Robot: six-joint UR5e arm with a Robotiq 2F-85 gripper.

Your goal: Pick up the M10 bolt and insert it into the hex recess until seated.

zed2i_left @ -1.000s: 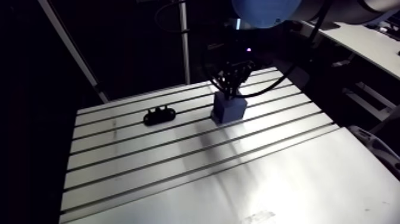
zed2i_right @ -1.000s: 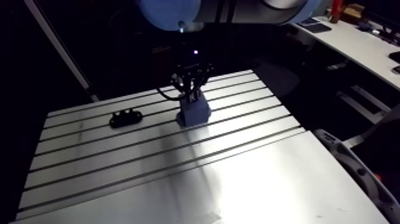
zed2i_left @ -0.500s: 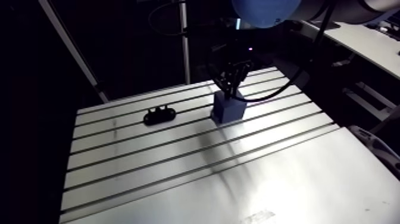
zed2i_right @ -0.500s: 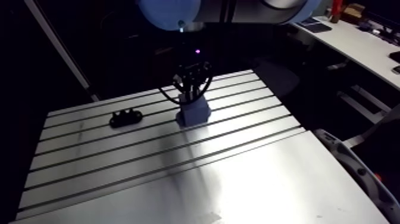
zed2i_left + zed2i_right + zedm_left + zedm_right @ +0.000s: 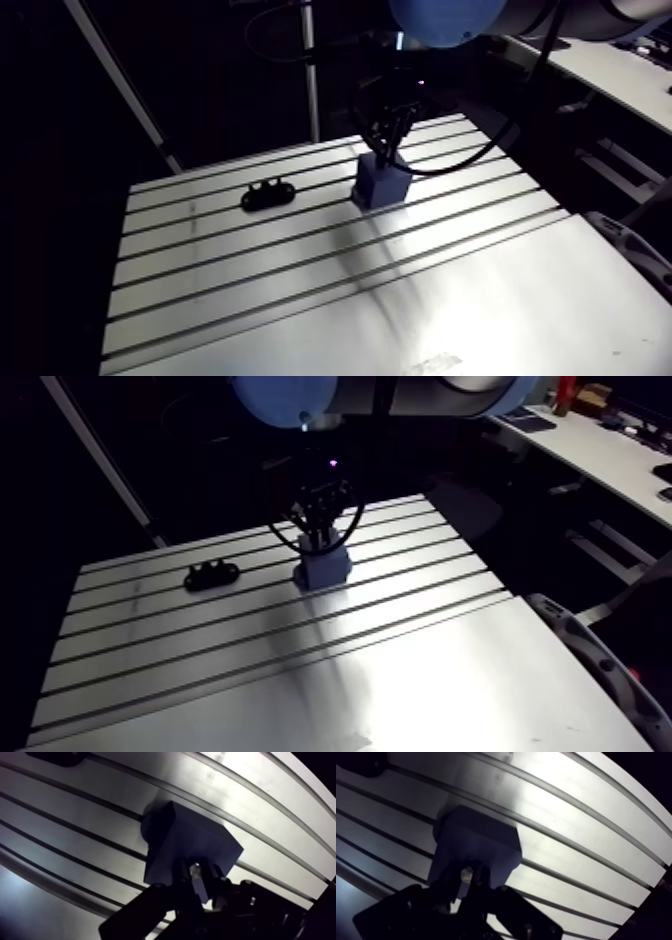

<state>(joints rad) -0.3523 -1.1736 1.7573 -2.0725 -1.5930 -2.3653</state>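
1. The jaws are gripping the M10 bolt (image 5: pixel 195 870) just above the blue block (image 5: pixel 186 842).
2. The blue block is standing near the table's (image 5: pixel 300 300) far edge, well apart from a black part (image 5: pixel 267 193) lying toward its left edge.

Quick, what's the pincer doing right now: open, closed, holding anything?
Pincer: closed on a small bright part that looks like the bolt, just above the blue block.

Light-blue joint cap (image 5: pixel 447 18) is seen on a pale grey tubular link (image 5: pixel 590 18). The Robotiq gripper (image 5: pixel 197 874) is finished black. A small magenta LED (image 5: pixel 331 464) is lit on the wrist.
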